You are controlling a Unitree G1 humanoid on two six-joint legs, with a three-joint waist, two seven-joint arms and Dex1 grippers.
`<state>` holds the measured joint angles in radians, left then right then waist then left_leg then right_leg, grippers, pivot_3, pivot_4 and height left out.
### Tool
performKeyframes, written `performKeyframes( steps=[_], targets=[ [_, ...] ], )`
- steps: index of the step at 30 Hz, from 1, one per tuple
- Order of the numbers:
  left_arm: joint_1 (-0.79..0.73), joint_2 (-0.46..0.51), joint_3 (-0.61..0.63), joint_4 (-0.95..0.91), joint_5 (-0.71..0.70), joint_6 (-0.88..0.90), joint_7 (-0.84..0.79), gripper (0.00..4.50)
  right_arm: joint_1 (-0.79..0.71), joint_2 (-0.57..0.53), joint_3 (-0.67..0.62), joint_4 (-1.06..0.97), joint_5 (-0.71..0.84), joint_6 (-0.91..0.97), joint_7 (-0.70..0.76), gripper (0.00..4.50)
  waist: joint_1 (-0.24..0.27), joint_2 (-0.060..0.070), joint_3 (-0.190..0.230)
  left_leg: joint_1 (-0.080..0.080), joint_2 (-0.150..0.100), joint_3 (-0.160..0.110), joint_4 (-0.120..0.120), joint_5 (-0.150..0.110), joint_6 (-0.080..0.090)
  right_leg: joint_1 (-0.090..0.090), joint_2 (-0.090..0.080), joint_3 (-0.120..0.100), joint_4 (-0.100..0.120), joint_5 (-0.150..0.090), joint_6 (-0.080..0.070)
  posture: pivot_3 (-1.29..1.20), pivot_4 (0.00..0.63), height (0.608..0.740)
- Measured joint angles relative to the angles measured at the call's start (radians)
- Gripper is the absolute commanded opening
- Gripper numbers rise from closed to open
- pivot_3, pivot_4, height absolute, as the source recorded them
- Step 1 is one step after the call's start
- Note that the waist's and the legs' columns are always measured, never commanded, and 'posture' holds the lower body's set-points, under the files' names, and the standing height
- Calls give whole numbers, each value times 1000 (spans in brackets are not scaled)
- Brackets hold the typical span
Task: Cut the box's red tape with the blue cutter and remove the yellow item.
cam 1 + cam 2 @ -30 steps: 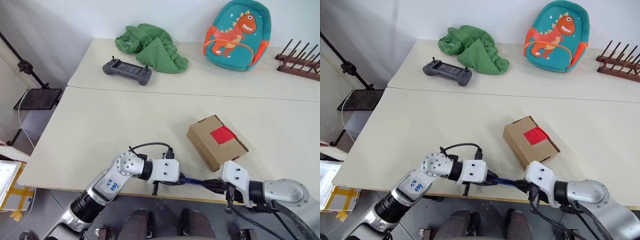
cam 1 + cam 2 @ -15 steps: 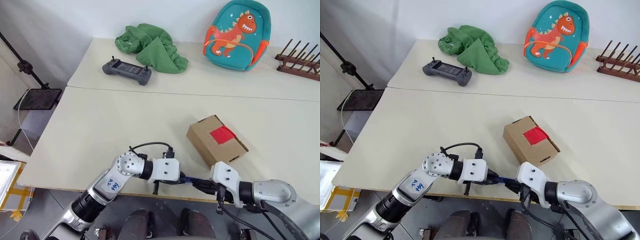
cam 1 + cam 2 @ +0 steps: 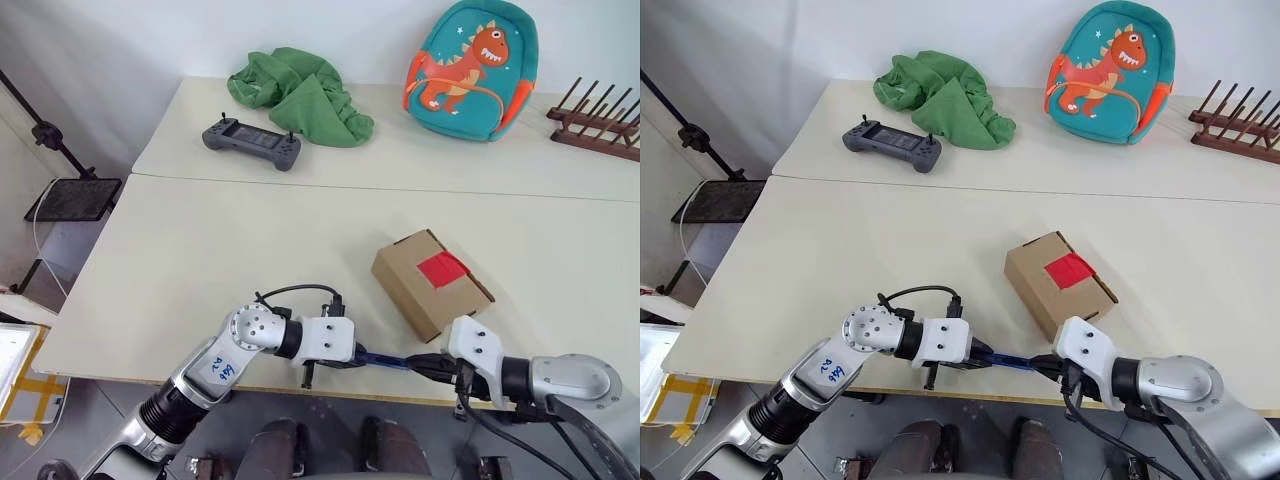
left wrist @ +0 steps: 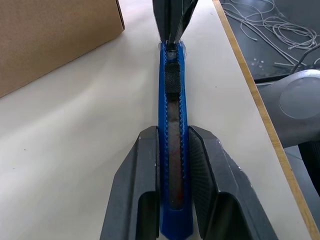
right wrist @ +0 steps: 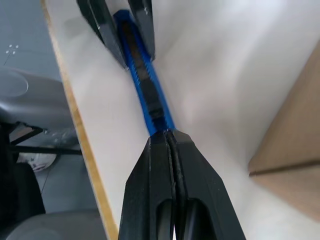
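Cutter: we see the blue cutter (image 4: 172, 100) stretched level between our two grippers, just over the near edge of the surface (image 3: 250, 240), at about 7 o'clock from the box (image 3: 430, 282).
Left jaws: the left gripper (image 4: 172, 165) has its jaws pinching the cutter's body from both sides, the ribbed pads flat against the blue flanks.
Right jaws: the right gripper (image 5: 170, 145) has its jaws pressed together on the cutter's far end, nothing but a hairline between them; we judge they nip the tip or blade there, though what exactly they hold is hidden.
Box: it sits on the surface near the front edge, flaps shut, the red tape (image 3: 443, 269) facing up across its top.
Yellow item: we cannot see it; we take it to be inside the sealed box.
Handling, cutter: we judge it stiff, light and narrow, with toothed edges that give grip; hold it by the body behind the dark slider (image 4: 172, 82), never on the blade end.
Handling, box: light cardboard likely to slide when pushed, so we would steady it before cutting.
Handling, tape: thin and smooth; a shallow draw along the seam should do.
Far side: a green cloth (image 3: 300, 92), a grey controller (image 3: 252, 143), a dinosaur backpack (image 3: 470, 65) and a wooden rack (image 3: 598, 122) lie at 12 o'clock, well apart.
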<state>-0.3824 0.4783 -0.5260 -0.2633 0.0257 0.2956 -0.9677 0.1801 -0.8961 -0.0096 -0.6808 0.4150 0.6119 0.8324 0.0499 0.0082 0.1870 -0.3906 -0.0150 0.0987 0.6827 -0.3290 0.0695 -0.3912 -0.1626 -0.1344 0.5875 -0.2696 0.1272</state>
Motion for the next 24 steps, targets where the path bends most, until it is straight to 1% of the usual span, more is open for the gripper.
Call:
performKeyframes(
  steps=[7,15,21,24],
  targets=[
    [0,8,4,-1,-1,0,-1,462,-35,8,51,26,-33,-43,7,56,-2,-1,0,1,0,0,0,0,0,0,4,0,1,0,0,0,150,740],
    [0,9,6,0,-1,2,-4,462,-95,85,140,35,-62,-40,-22,56,-4,-1,-1,1,1,0,0,0,-1,0,5,1,1,0,0,0,150,740],
    [0,10,11,0,-1,8,-7,462,-113,91,154,35,-62,-23,-32,56,-8,-1,-1,1,1,0,0,1,-1,1,5,2,1,0,0,0,150,740],
    [0,10,12,0,0,9,-7,462,-119,91,158,35,-62,-20,-32,56,-9,-1,-1,1,1,0,0,1,-2,0,0,1,1,0,-1,0,150,740]
  ],
)
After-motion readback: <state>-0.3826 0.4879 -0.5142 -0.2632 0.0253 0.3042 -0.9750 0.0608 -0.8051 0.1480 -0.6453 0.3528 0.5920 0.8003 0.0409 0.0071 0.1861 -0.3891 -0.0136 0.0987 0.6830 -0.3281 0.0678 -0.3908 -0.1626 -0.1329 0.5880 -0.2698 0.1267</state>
